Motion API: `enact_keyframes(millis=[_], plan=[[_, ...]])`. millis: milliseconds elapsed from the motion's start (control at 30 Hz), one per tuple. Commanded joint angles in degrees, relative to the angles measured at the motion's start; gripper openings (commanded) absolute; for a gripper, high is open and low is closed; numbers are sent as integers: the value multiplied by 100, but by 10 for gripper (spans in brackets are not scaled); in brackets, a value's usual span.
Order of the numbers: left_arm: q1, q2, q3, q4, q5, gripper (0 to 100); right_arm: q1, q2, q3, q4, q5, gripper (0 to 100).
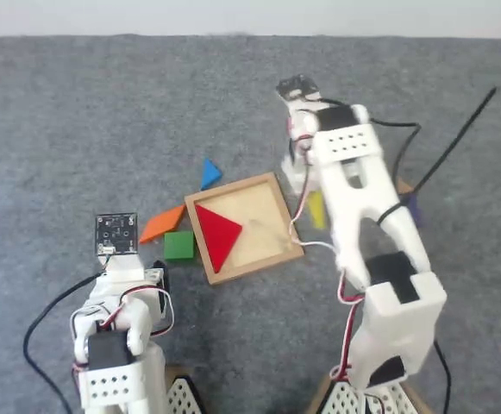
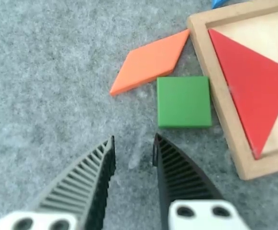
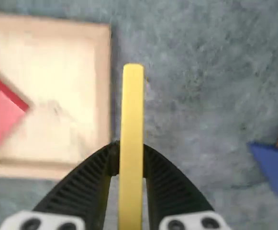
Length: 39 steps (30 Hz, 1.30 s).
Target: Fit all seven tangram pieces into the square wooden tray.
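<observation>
The square wooden tray [image 1: 231,191] lies mid-table with a red triangle [image 1: 217,233] in its left half. Beside the tray's right edge my right gripper [image 3: 129,158] is shut on a yellow piece [image 3: 132,120] held on edge, just above the carpet; that yellow piece [image 1: 316,210] shows under the arm. An orange parallelogram [image 2: 150,61] and a green square [image 2: 184,101] lie left of the tray [image 2: 216,96], and a blue triangle lies behind it. My left gripper [image 2: 133,149] is open and holds nothing, a short way short of the green square.
A dark blue piece [image 3: 272,163] lies on the grey carpet right of the yellow one, with a brownish piece [image 1: 403,185] next to it. The right arm [image 1: 362,198] reaches over the carpet beside the tray's right side. Cables trail from both arms.
</observation>
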<state>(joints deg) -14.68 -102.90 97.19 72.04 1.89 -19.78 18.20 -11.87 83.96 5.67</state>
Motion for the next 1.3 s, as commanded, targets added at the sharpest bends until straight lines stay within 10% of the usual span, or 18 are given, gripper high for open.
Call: enact_keyframes(millis=[0, 400, 1100, 1267], plan=[[-26, -114, -75, 26, 62, 129, -629, -233, -659, -84, -2716, 9], [-26, -114, -75, 26, 62, 129, -1262, 585, -703, -1780, -5987, 9], [-26, -114, -75, 26, 62, 129, -1727, 1174, -695, -2387, -7420, 12], [-26, -114, -75, 26, 62, 129, -1745, 1165, -695, -2132, -7473, 158]])
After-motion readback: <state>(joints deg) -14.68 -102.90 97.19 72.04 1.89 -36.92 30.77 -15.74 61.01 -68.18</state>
